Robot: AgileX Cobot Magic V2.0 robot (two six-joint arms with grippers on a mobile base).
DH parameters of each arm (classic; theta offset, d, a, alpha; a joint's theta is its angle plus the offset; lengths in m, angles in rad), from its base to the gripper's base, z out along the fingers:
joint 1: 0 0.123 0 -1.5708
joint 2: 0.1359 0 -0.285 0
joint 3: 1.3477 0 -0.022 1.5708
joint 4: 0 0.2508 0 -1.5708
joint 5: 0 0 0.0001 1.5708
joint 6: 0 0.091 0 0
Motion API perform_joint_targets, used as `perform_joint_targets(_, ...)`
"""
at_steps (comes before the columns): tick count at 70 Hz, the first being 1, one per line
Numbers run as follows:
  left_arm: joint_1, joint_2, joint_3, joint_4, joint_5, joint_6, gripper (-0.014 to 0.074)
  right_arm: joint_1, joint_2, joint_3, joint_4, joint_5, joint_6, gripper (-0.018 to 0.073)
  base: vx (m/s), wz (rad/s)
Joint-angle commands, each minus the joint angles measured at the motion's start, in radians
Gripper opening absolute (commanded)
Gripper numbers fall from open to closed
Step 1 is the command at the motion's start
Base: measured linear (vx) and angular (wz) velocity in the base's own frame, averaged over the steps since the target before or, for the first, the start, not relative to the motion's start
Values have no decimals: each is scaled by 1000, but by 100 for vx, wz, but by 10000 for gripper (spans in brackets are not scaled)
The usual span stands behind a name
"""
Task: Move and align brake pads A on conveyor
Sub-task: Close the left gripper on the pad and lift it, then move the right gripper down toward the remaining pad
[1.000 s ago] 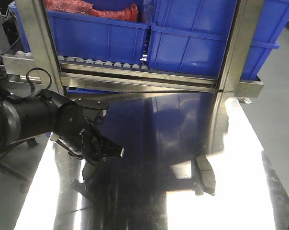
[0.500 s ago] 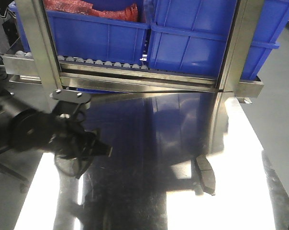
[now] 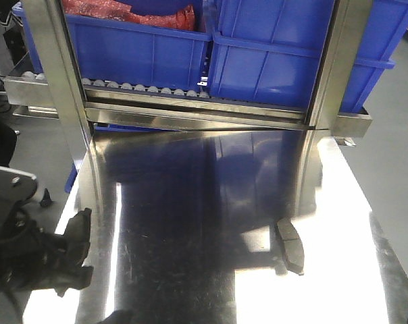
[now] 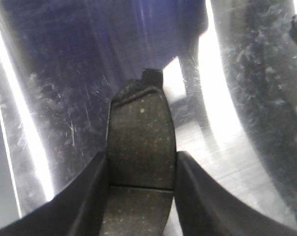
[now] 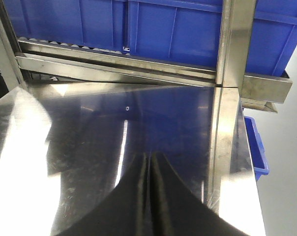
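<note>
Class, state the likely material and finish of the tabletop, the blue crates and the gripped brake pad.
Tabletop: probably polished steel, mirror reflections and scratches.
Blue crates: likely moulded plastic, glossy, ribbed walls.
Brake pad: seemingly pressed friction compound, matte, speckled grain.

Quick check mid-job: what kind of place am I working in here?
Most likely a factory parts-handling station. Blue plastic bins sit on a roller rack behind a shiny steel tabletop. One brake pad lies on the steel, and the left gripper clamps another pad.
</note>
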Motion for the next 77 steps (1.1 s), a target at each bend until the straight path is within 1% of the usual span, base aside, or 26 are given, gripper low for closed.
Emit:
perform_joint_targets(1, -5, -76, 26, -2, -135, -13, 98, -2, 7, -29, -8, -72, -4, -1, 0, 0)
perform_joint_targets(11, -4, -147, 99, -1, -223, -12, 98, -2, 7, -29, -8, -72, -4, -1, 0, 0)
perform_joint_targets(19, -4, -174, 123, -1, -256, -11, 98, -2, 7, -29, -8, -72, -4, -1, 0, 0)
perform_joint_targets(28, -4, -181, 123, 1, -259, -2, 98, -2, 7, -29, -8, -72, -4, -1, 0, 0)
perform_joint_targets(77, -4, -180, 123, 1, -258, -2, 97, -2, 7, -29, -8, -72, -4, -1, 0, 0)
